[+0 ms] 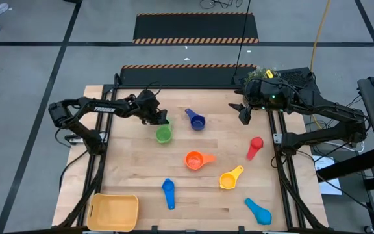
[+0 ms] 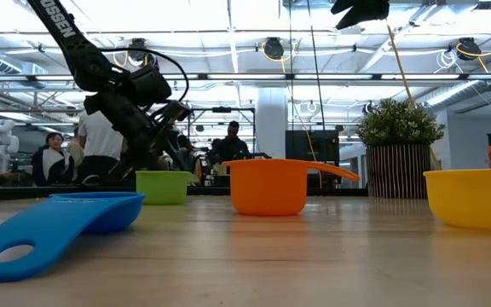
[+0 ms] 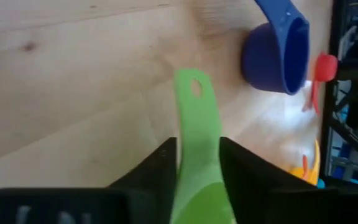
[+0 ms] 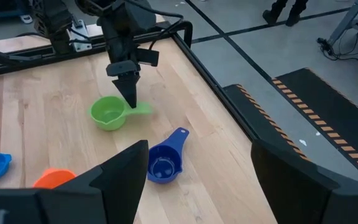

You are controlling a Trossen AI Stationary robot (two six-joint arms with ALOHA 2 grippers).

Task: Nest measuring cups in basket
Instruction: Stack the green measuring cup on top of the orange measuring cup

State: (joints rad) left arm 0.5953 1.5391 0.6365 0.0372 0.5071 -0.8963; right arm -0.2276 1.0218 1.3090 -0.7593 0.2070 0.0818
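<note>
The pickup of the first cup is in hand: the left tool [image 1: 159,120], left of centre in the high view, has its fingers straddling the green cup's [image 1: 163,134] handle, though a firm clamp cannot be told. Next comes the closing of those fingers; the basket [image 1: 114,212] is lower left. The right tool [image 1: 244,114] hangs open, upper right. Seven cups, one basket.

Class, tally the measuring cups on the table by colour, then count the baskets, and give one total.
Green cup: 1
Dark blue cup: 1
Red cup: 1
Orange cup: 1
Yellow cup: 1
Light blue cups: 2
Yellow-orange basket: 1
Total: 8
</note>
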